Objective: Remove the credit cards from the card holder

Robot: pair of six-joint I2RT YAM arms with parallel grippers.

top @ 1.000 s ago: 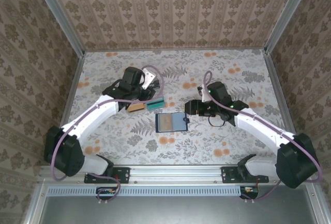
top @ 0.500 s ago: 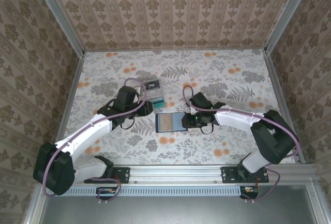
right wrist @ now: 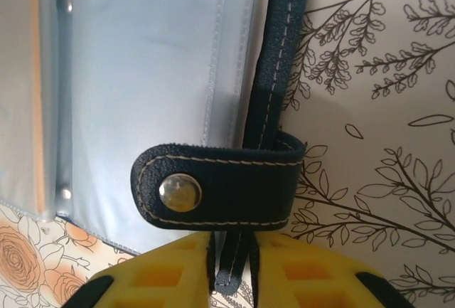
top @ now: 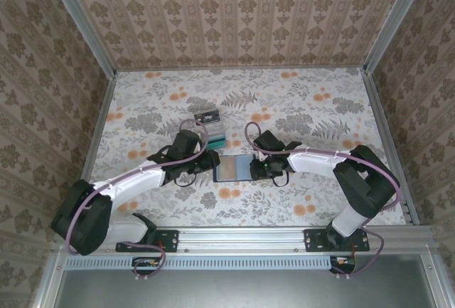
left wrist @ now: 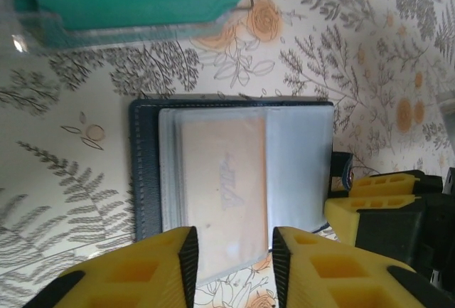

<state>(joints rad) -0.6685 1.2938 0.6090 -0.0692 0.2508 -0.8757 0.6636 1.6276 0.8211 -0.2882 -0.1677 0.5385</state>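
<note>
Card holder (top: 233, 168) lies open on the floral tabletop (top: 313, 109), front-centre, between both arms; orange-tan credit card (left wrist: 224, 194) sits in its clear sleeve. Left jaws open, yellow fingers (left wrist: 131, 272) either side of the sleeve's near edge; right jaws closed on the holder, pinching the strap below the snap tab (right wrist: 220, 188); clear tray (left wrist: 135, 20) just beyond the holder.

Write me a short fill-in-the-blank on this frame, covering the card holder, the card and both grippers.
1. The card holder lies ___ on the table.
2. The orange-tan card sits ___ the card holder, not on the table.
3. The right gripper is ___ on the card holder's edge, while the left gripper is open over the card.
Missing words: open; inside; shut.
</note>
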